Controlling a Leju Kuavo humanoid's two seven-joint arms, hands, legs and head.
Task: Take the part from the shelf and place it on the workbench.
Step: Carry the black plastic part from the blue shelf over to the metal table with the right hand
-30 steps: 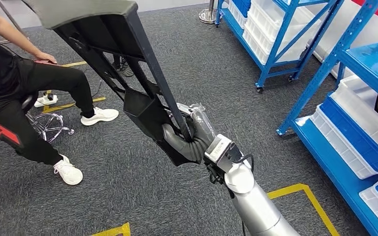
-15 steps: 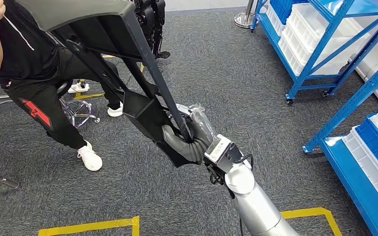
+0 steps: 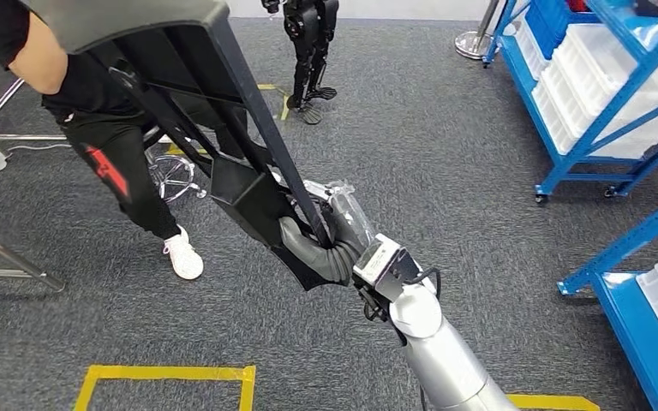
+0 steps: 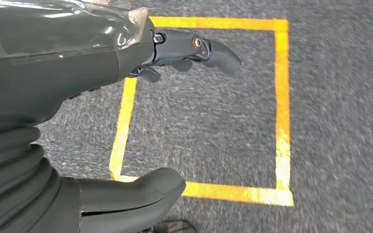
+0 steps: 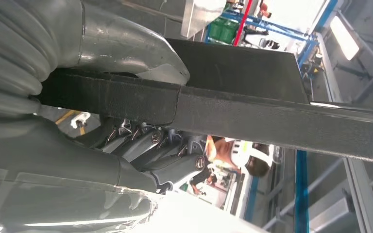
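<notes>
The whole scene swings across the head view, so the camera is turning: the blue shelving slides further right, the seated person drifts toward centre, and another robot's legs come into sight at the top. The right robot hand still grips the long black part, raised off the carpet. The right wrist view shows thumb and fingers wrapped round its bar. Left robot hand hangs open, empty, above yellow floor tape.
</notes>
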